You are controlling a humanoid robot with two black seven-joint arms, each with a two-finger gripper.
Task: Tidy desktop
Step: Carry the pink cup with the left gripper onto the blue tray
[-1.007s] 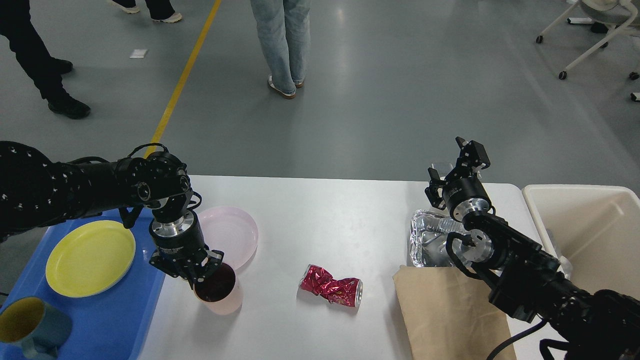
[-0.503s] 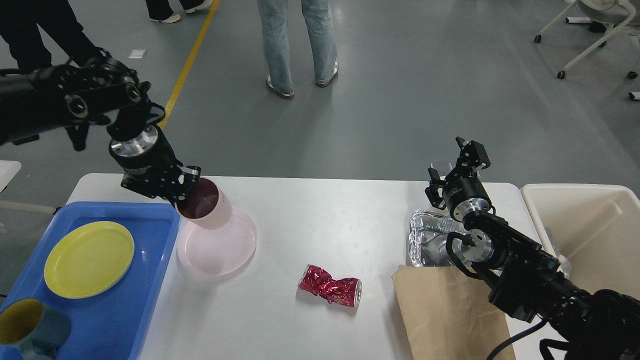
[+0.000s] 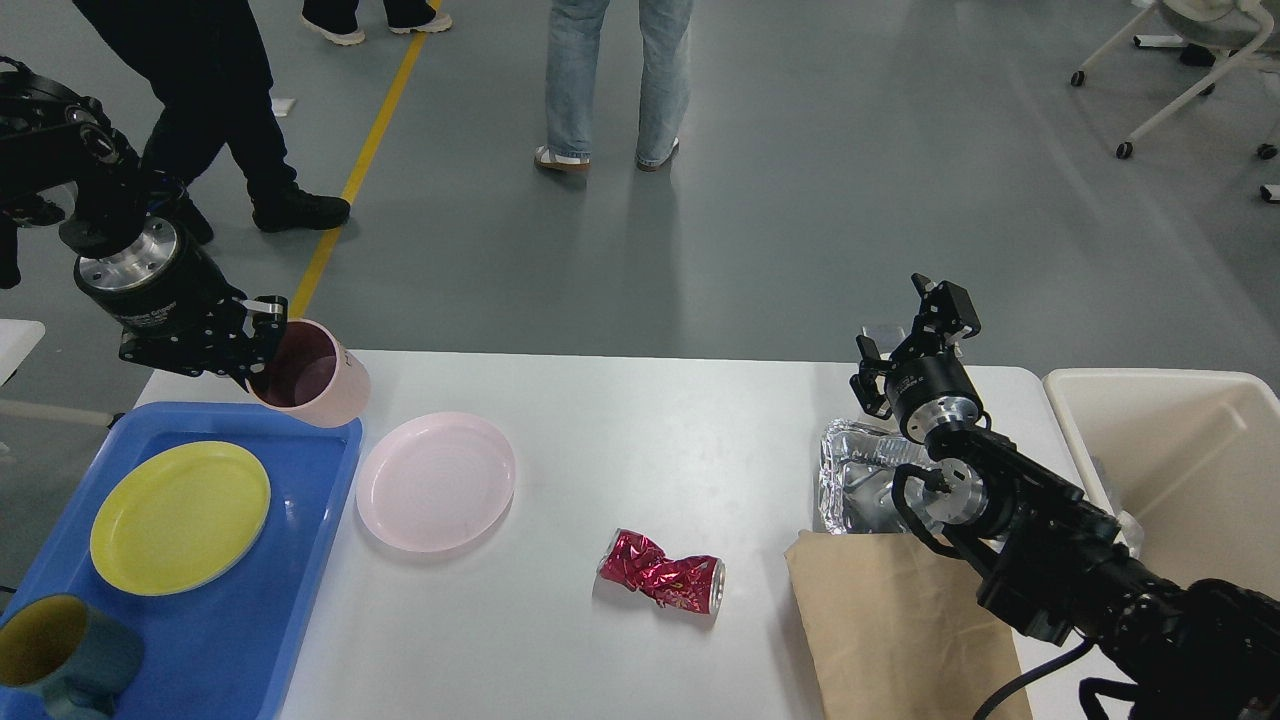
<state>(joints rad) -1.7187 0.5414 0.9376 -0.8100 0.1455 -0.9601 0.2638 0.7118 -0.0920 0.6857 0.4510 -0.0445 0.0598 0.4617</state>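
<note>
Head view: left gripper (image 3: pixel 255 345) pinched a pink cup (image 3: pixel 310 375) above the tray (image 3: pixel 300 600); right gripper (image 3: pixel 915 345) hung spread. Below them, plate (image 3: pixel 436 480), can (image 3: pixel 663 578), foil (image 3: pixel 855 480) and bag (image 3: pixel 900 630) remained on the desktop (image 3: pixel 620 450).

A pink cup (image 3: pixel 312 375) is held by the left gripper (image 3: pixel 258 338) above the blue tray's (image 3: pixel 300 560) far corner — tilted, its mouth shown.

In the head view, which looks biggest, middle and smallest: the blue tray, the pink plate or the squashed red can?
1. Blue tray, biggest, though partly cut off by the picture's edge.
2. Pink plate.
3. Squashed red can, smallest.
</note>
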